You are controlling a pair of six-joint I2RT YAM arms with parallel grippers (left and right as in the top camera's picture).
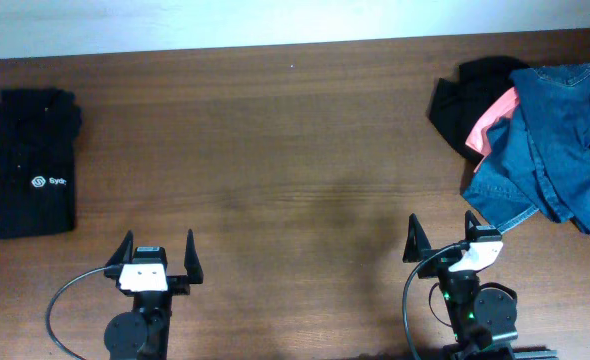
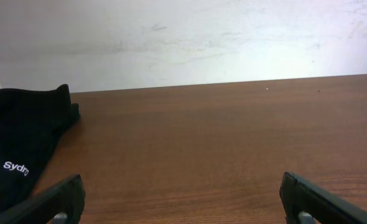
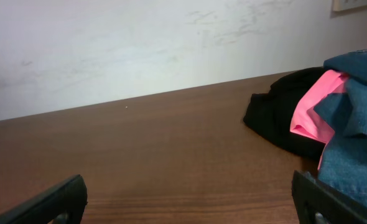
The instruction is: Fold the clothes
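Note:
A folded black shirt [image 1: 27, 165] with a small white logo lies at the table's left edge; the left wrist view shows it [image 2: 18, 146] at the left. At the right back sits a heap of clothes: blue denim [image 1: 555, 140] over a coral-pink piece [image 1: 493, 125] and a black garment [image 1: 463, 95]. The right wrist view has the same heap, denim [image 3: 354, 143], pink [image 3: 314, 112], black [image 3: 274, 115]. My left gripper [image 1: 158, 252] stands open near the front edge, nothing between its fingers. My right gripper [image 1: 443, 240] is open too, just short of the denim's near edge.
The brown wooden table [image 1: 275, 150] runs back to a pale wall [image 2: 183, 37]. Both arm bases and their cables sit at the front edge.

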